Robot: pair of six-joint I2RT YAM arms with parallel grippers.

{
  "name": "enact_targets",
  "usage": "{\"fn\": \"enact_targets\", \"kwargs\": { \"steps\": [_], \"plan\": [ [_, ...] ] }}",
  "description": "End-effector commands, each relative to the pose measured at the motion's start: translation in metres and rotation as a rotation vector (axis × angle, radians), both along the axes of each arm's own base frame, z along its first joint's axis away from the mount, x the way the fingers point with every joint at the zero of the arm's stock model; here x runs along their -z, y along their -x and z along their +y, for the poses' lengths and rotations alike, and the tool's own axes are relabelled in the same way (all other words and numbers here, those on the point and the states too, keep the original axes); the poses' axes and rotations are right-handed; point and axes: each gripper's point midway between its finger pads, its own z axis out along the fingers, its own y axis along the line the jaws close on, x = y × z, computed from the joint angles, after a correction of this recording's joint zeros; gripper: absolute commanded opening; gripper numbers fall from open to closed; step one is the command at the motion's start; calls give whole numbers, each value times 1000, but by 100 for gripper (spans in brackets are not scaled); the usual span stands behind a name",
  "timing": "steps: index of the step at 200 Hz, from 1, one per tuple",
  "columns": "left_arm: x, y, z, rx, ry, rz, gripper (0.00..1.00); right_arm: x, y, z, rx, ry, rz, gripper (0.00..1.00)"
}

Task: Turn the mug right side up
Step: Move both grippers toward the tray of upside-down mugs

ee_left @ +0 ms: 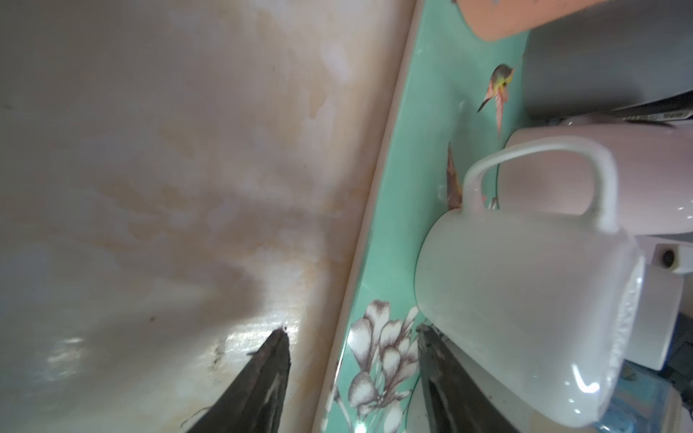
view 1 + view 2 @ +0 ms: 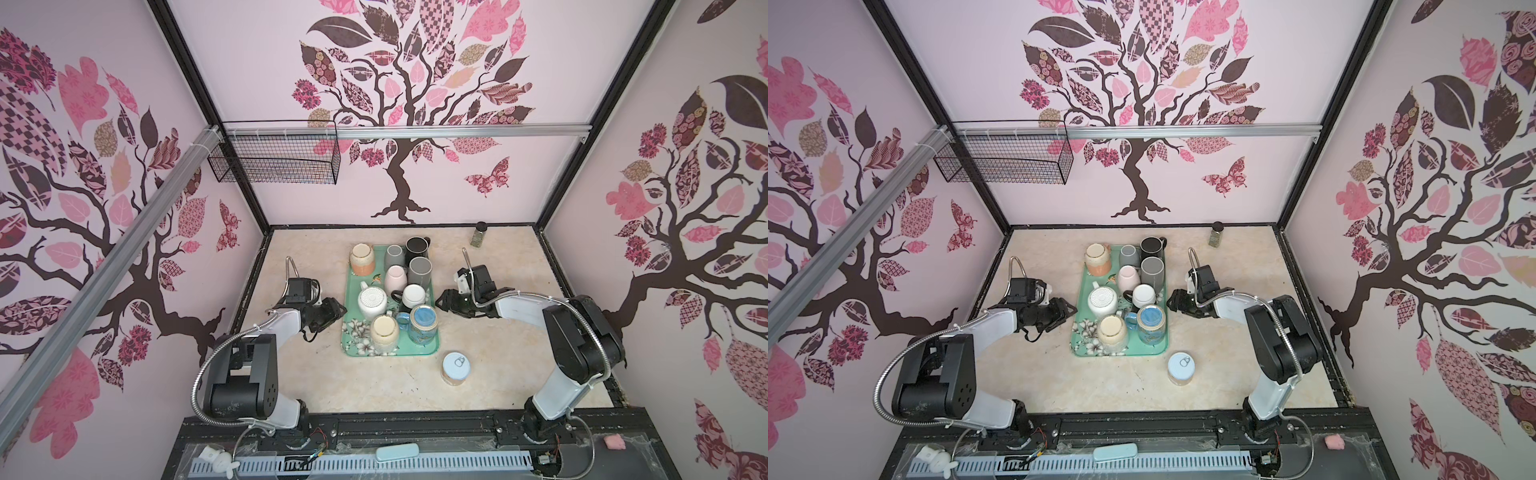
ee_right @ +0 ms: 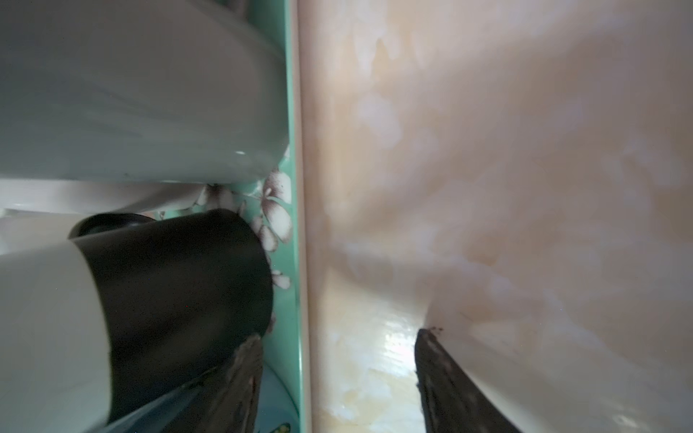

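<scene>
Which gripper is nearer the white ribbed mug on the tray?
Left. The left gripper sits at the left rim of the tray, right beside the white ribbed mug; the right gripper is at the opposite rim, beyond the black-and-white mug.

The white ribbed mug [image 2: 372, 302] stands upside down by the left edge of a green floral tray [image 2: 353, 332] in the middle of the bench [image 2: 311, 374]. Its rim rests on the tray, its ribbed base faces up, and its handle points toward the far left. Just to its right, the black-and-white mug [image 2: 414, 296] is also inverted, white base up, black band below, black handle pointing left. Nearer the front, the cream mug [image 2: 383, 329] and blue mug [image 2: 424, 321] stand base up, side by side.
</scene>
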Motion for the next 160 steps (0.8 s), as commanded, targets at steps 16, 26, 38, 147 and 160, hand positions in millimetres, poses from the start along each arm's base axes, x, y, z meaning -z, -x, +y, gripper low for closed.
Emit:
{"fn": "enact_targets", "kwargs": {
  "steps": [16, 26, 38, 147, 160],
  "plan": [
    [11, 7, -20, 9, 132, 27, 44, -18, -14, -6, 5, 66, -29, 67],
    [14, 9, -23, 3, 159, 35, 39, -25, -19, -12, 23, 80, -40, 67],
    [14, 9, -27, -5, 185, 32, 33, -32, -24, -20, 54, 84, -47, 67],
    [-6, 0, -139, 101, 291, 3, 24, -108, -46, -95, 285, 138, -212, 69],
    [-10, -3, -153, 104, 310, -12, 25, -118, -47, -108, 322, 145, -236, 70]
  ]
}}
